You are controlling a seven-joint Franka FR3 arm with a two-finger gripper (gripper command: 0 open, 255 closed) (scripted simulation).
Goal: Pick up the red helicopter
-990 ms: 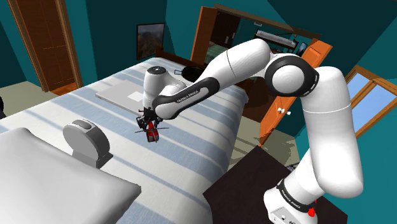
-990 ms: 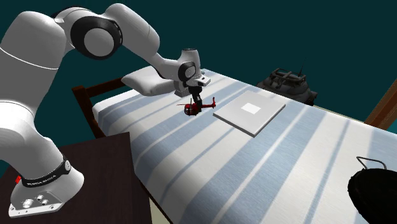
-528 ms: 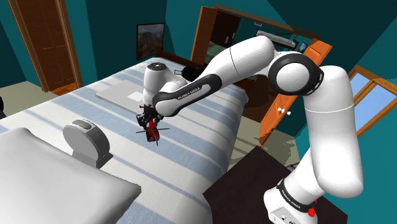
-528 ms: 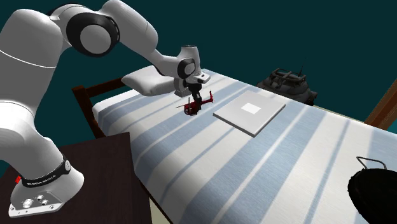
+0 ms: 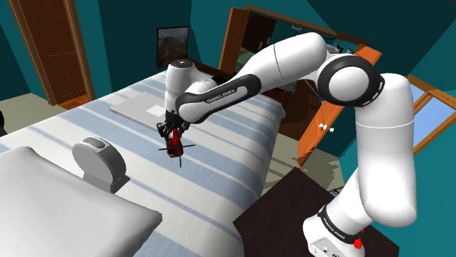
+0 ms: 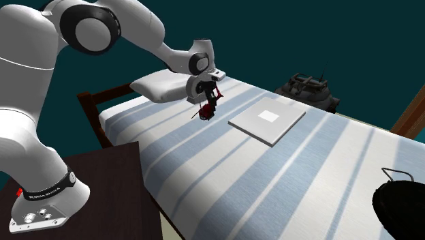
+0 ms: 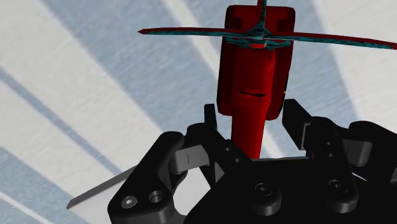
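Observation:
A small red helicopter with a thin dark rotor hangs nose-down just above the blue-and-white striped bed. My gripper is shut on its tail end. In the second exterior view the helicopter dangles below the gripper, over the stripes in front of the pillow. Seen from the wrist, the red body points away from the hand, with the rotor blades spread across it. The black fingers clasp the narrow red tail between them.
A flat grey slab lies on the bed beyond the gripper. A rounded grey object and a pale pillow lie nearer the camera. A dark nightstand stands beside the bed. A dark model and a black bag lie further off.
The gripper has risen with the helicopter in it and turned. The toy has gone from being held roughly level above the cover to hanging nose-down.

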